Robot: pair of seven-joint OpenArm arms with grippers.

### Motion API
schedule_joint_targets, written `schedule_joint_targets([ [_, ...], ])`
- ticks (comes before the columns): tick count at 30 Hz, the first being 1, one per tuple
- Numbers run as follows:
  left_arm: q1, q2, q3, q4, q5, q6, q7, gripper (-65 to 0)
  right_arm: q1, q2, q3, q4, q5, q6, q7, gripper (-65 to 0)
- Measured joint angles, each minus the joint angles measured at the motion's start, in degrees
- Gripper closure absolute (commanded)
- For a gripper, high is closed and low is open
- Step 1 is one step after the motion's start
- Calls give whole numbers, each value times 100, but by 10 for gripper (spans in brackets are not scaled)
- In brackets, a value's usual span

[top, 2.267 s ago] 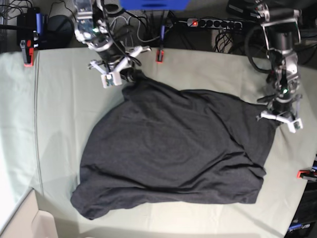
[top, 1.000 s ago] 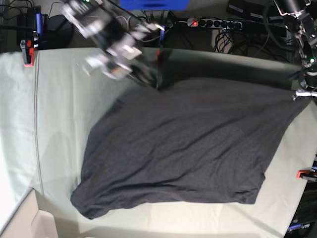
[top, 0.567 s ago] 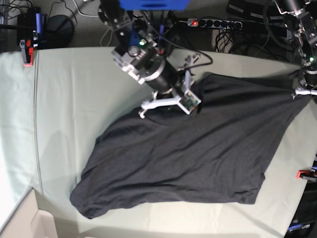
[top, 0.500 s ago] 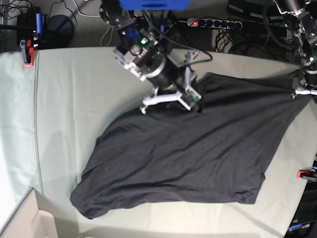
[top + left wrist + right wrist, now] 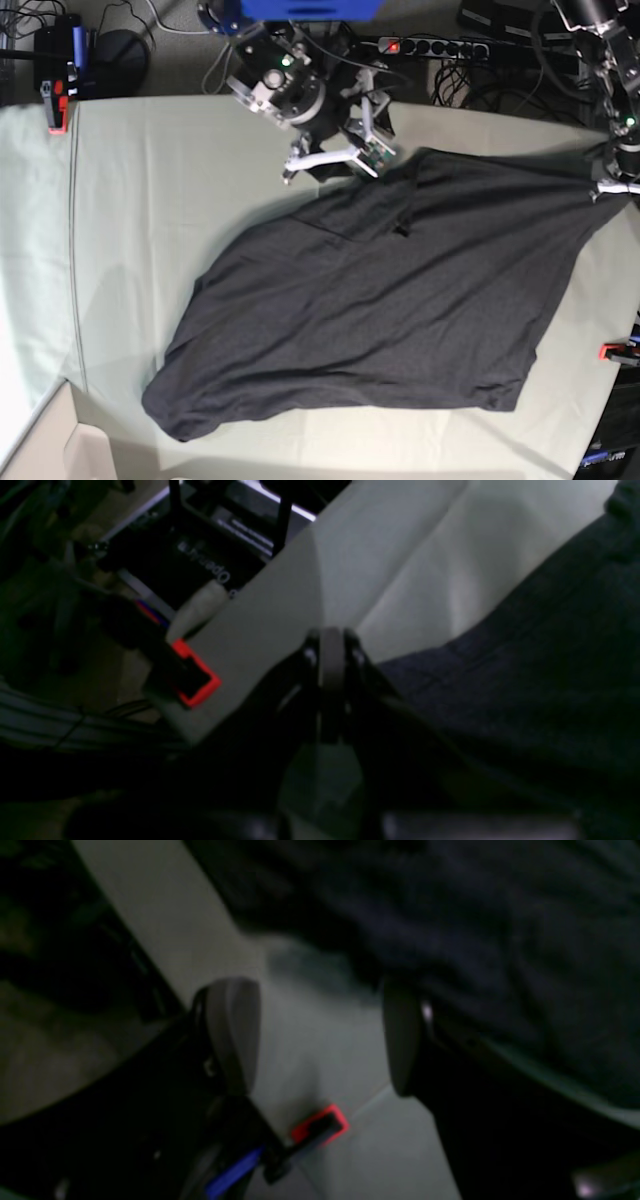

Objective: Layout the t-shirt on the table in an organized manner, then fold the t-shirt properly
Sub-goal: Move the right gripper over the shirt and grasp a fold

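Note:
The charcoal-black t-shirt (image 5: 380, 300) lies spread plain side up across the table (image 5: 150, 220), its body running from near left to far right. My left gripper (image 5: 610, 185) at the far right edge is shut on a corner of the shirt and holds it stretched; in the left wrist view its fingertips (image 5: 331, 650) are pressed together with the dark fabric (image 5: 525, 655) beside them. My right gripper (image 5: 340, 150) is open and empty, hovering just beyond the shirt's far edge. In the right wrist view its fingers (image 5: 232, 1035) stand wide apart over bare table, with the shirt (image 5: 475, 940) beyond.
Red clamps sit at the table edges (image 5: 57, 105) (image 5: 618, 350) (image 5: 192, 677) (image 5: 320, 1125). A power strip (image 5: 430, 47) and cables lie behind the far edge. A beige box (image 5: 60, 450) is at the near left corner.
My right gripper has let go of the shirt's far edge, opened and pulled back toward the far side. The released fabric has settled flat. My left gripper has held its place.

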Motion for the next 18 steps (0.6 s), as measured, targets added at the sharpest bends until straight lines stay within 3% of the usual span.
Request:
schedule_joint_targets([
  [5,2,-2,2,0,0,0,7,-2,101,-105,372,-389,-9,0,-2,-391],
  [10,2,-2,2,0,2,0,-2,-2,343,-278,765,-894,-17,-2,380,-391],
  [18,4,0,0,0,0,0,2,-2,597,-417,887,-1427,-9,-2,444,-390],
])
